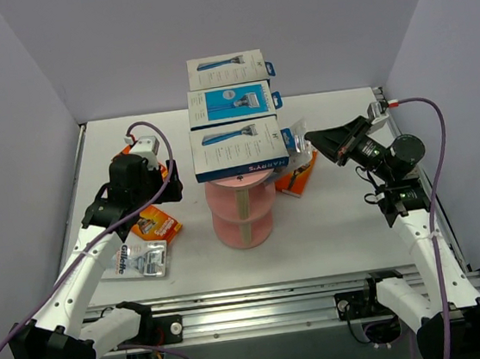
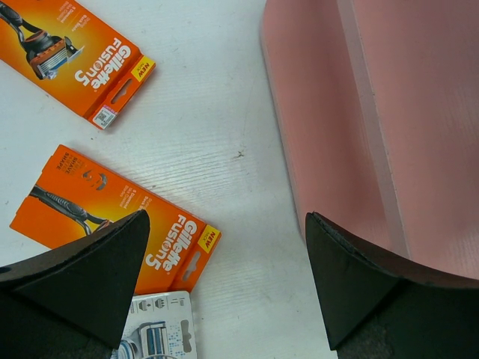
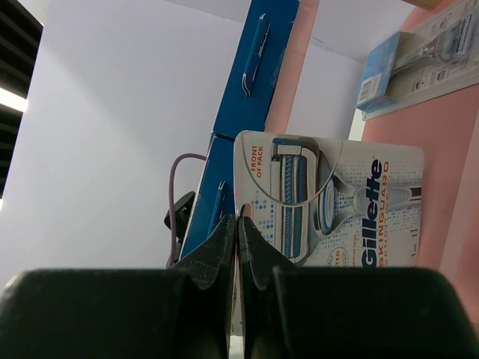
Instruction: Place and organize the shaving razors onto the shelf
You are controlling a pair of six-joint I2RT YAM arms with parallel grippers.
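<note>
On top of the pink shelf point(image 1: 243, 218), along its long upper tier, lie the far Harry's box point(image 1: 226, 70), the middle Harry's box point(image 1: 229, 103) and the near Harry's box point(image 1: 238, 148). All three are white and blue, lie flat, and sit in a row running away from the arms, each just beside the next.

At the right end of the near Harry's box is the right tool point(image 3: 238, 221). Its fingers are pressed together on the edge of the SkinGuard pack point(image 3: 329, 202) (a clear blister over a pale card printed Gillette). The pack is held up at the height of the top tier, with pink shelf surface behind it in the wrist view. Whether the pack touches the tier cannot be told. Below it, the right orange pack point(image 1: 298, 175) rests on the white bench point(image 1: 331, 221), just beside the shelf's lower tiers.

The left tool point(image 2: 224, 224) hangs over the bench to the left of the shelf, pointing down, its fingers wide apart with nothing held between them. The shelf's pink wall rises just beside its right finger.

Two orange cards marked Fusion5 lie flat under this wrist. The upper Fusion5 pack point(image 2: 75, 56) is apart from the lower Fusion5 pack point(image 2: 112, 217), which is partly hidden by the left finger. The clear blister pack point(image 2: 157, 329) lies just beside the lower one's end.
</note>
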